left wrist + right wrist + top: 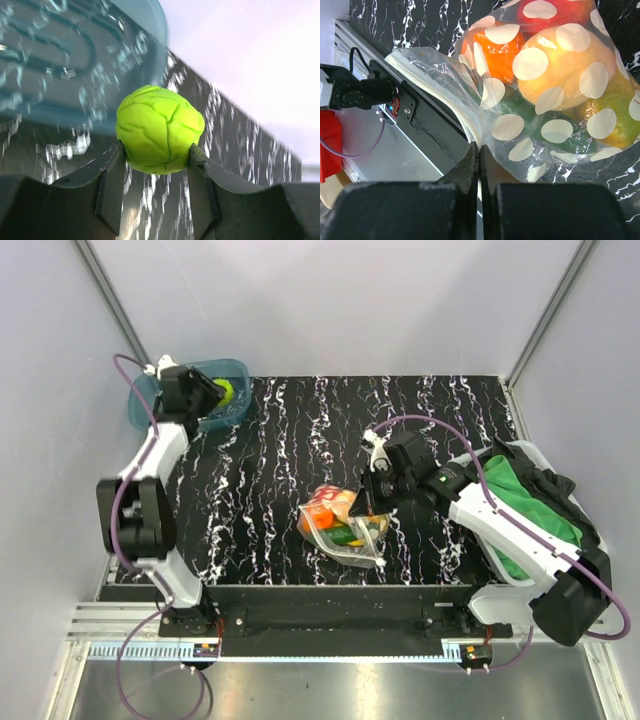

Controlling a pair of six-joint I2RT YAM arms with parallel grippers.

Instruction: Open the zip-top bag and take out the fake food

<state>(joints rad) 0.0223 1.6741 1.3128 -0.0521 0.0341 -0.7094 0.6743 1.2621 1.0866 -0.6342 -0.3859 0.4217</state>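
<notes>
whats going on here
Two robot arms are emptying a bag of toy food. The left end effector grips a lime green piece at the far left of the table, by the blue tub. The right end effector is shut on the edge of the zip-top bag, which lies near the middle of the table. The bag still holds more fake food, orange, red and yellow among it.
</notes>
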